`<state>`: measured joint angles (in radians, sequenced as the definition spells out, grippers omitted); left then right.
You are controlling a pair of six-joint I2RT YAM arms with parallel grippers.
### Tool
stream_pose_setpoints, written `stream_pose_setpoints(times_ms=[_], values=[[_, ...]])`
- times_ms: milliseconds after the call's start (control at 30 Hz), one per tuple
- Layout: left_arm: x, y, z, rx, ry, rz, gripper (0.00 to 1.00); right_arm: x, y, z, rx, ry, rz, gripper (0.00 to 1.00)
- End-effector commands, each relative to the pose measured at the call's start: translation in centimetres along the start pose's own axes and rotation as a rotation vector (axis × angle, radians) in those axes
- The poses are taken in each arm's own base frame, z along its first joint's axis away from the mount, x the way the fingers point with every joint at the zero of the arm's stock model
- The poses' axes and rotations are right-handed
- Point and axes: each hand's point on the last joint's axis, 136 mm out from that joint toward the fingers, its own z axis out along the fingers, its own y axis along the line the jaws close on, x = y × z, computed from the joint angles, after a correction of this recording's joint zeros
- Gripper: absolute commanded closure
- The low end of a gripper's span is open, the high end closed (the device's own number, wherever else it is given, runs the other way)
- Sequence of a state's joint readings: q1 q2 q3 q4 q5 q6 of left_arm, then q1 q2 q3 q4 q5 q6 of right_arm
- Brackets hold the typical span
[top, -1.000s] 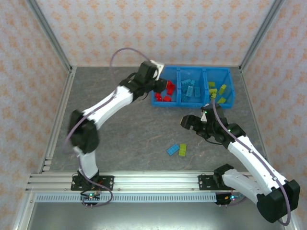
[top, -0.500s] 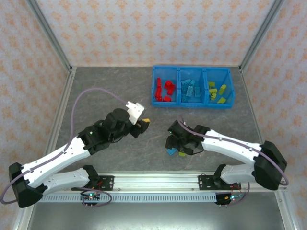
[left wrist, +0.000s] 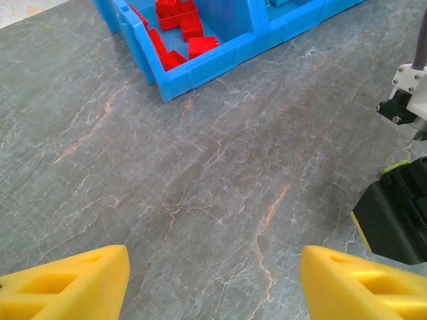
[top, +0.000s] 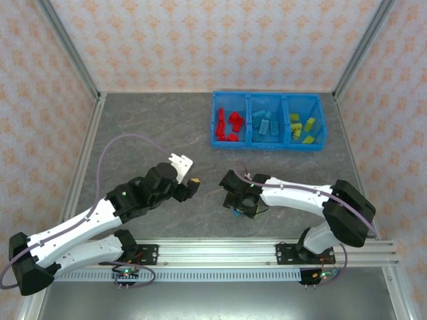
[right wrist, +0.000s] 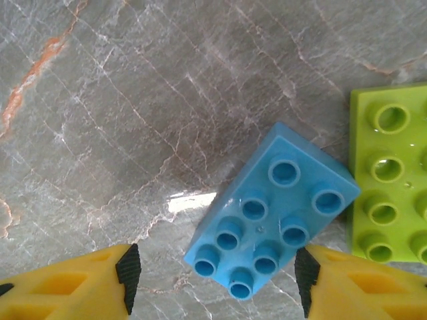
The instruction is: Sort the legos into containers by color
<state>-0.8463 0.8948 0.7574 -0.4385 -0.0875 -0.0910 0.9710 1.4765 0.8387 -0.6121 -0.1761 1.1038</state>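
Blue lego [right wrist: 270, 210], green lego [right wrist: 390, 173] touching at 3 o'clock, between spread, downward-pointing right fingers [right wrist: 67, 283]; left fingers [left wrist: 67, 277] spread, empty.

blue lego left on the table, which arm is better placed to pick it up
Right. The right end effector hangs open directly over the blue lego; the left end effector hangs open over the table, off to the side of it.

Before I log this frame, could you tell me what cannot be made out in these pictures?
Top view: the right gripper hides most of the blue brick and the yellow-green brick.
Right wrist view: the yellow-green brick is cut off by the right edge.
Left wrist view: the bin is cut off by the top edge.
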Motion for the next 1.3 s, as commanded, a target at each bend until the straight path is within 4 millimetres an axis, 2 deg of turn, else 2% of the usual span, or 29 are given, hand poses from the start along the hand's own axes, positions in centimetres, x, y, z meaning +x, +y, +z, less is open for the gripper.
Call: stream_pose_setpoints(times_ms=[0, 233, 367, 433, 533, 667, 733, 867, 933, 1000, 1100, 1167, 1267], values=[[1.1, 0.2, 0.7, -0.023, 0.032, -0.020, 0.31, -0.8, -0.1, 0.6, 0.027, -0.049, 0.037, 0.36], [1.6, -0.2, 1.1, 0.002, 0.031, -0.044, 0.31, -1.5, -1.6, 2.0, 0.072, -0.100, 0.085, 0.37], [1.8, -0.3, 0.9, 0.011, 0.039, -0.039, 0.20, -1.8, -1.9, 2.4, 0.105, -0.114, 0.085, 0.40], [1.8, -0.2, 0.8, 0.009, 0.037, -0.039, 0.18, -1.8, -1.8, 2.5, 0.104, -0.113, 0.086, 0.40], [1.9, -0.1, 0.7, 0.002, 0.032, -0.041, 0.18, -2.0, -2.0, 2.3, 0.123, -0.121, 0.084, 0.39], [1.8, -0.1, 0.7, 0.003, 0.029, -0.044, 0.18, -2.3, -2.3, 1.1, 0.151, -0.137, 0.093, 0.30], [1.8, -0.1, 0.8, 0.000, 0.028, -0.045, 0.18, -2.4, -1.8, 0.8, 0.127, -0.143, 0.081, 0.30], [1.7, -0.3, 1.1, 0.006, 0.032, -0.046, 0.18, -2.7, -1.8, 1.3, 0.124, -0.158, 0.061, 0.38], [1.7, -0.6, 1.1, 0.022, 0.034, -0.041, 0.18, -2.7, -1.6, 1.8, 0.119, -0.154, 0.046, 0.49], [1.6, -1.6, 1.0, 0.081, 0.028, -0.014, 0.16, -2.6, -1.6, 2.0, 0.128, -0.151, 0.036, 0.59], [1.3, -4.6, 0.2, 0.267, -0.010, 0.049, 0.13, -3.0, -1.5, 1.3, 0.108, -0.176, 0.032, 0.62], [0.8, -6.5, -0.8, 0.389, -0.060, 0.075, 0.10, -3.9, -1.2, -0.2, 0.082, -0.229, 0.024, 0.63], [0.2, -7.5, -1.7, 0.459, -0.108, 0.091, 0.04, -5.6, -0.7, -2.4, 0.036, -0.305, -0.005, 0.66]])
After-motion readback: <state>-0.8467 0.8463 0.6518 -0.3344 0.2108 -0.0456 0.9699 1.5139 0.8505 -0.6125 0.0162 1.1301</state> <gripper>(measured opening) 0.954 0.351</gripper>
